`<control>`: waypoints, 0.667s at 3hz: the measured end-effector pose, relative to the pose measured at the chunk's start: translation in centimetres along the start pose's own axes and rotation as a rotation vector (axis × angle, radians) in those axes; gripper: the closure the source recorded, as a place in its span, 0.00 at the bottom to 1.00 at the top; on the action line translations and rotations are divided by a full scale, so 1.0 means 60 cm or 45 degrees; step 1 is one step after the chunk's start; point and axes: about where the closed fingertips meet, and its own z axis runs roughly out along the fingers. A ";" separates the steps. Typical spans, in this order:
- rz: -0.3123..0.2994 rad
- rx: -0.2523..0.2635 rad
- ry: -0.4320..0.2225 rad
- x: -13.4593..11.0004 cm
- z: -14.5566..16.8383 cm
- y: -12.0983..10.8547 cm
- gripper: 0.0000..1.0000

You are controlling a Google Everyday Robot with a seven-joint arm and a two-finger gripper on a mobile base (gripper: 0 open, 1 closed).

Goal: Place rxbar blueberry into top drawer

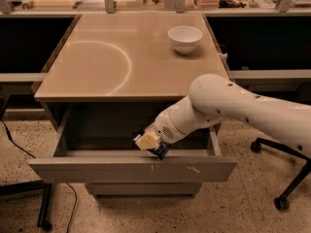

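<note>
Reaching in from the right with a bent elbow, the arm [243, 108] angles the claw [148, 141] down just behind the open top drawer's [131, 169] front panel, clamped on the rxbar blueberry [162, 152].

The white, rounded arm [243, 106] is cut off by the picture's right edge, so its base is out of sight. Below the tabletop's [160, 72] front edge, the cream-tipped gripper [148, 141] clasps the small, dark navy rxbar blueberry [162, 153] and covers most of it; the wrapper's print is too small to read. The wide grey-beige top drawer [131, 169] hides much of its dark floor behind its own front. A black wheeled chair base [282, 193] is cut off at the right.
</note>
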 end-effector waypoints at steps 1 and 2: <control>-0.010 0.040 0.042 0.014 0.021 -0.015 1.00; -0.031 0.079 0.094 0.023 0.041 -0.029 1.00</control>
